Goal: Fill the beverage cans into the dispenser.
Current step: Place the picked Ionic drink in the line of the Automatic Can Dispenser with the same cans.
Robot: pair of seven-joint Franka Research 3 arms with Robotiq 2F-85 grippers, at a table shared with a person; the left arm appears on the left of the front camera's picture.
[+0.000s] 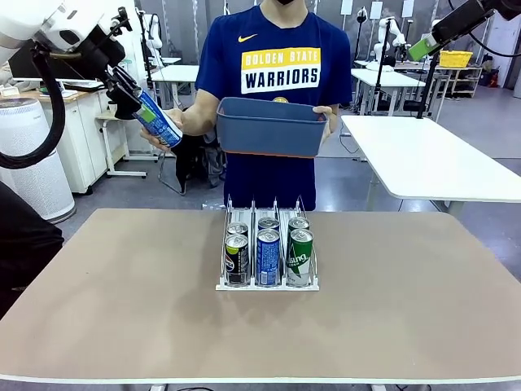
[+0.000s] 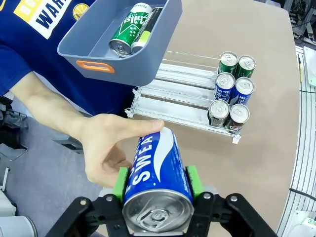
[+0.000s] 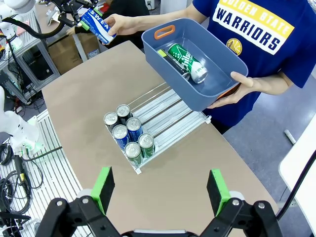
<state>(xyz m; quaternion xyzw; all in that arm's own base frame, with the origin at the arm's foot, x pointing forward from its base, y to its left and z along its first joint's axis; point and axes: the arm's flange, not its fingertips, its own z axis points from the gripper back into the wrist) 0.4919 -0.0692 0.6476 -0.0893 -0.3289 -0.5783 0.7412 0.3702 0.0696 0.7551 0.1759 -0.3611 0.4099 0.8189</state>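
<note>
Pinching a slim blue aluminium can (image 2: 155, 158) across its smooth round body, the green-padded jaws of the left gripper (image 2: 157, 181) hold it tilted in the air off the far side of the desk (image 1: 122, 309), with a person's hand (image 2: 106, 148) touching its side. The jaws of the right gripper (image 3: 160, 190) stand spread wide above the matte tan desk. The clear-plastic dispenser (image 3: 173, 116) sits mid-desk with two silver-topped cans at the near end of each of its three lanes: black cans (image 1: 236, 259), blue cans (image 1: 268, 257), green cans (image 1: 299, 257). The person's blue-grey plastic bin (image 1: 269, 130) holds a green can (image 3: 186, 61) and a dark can (image 3: 168, 55).
</note>
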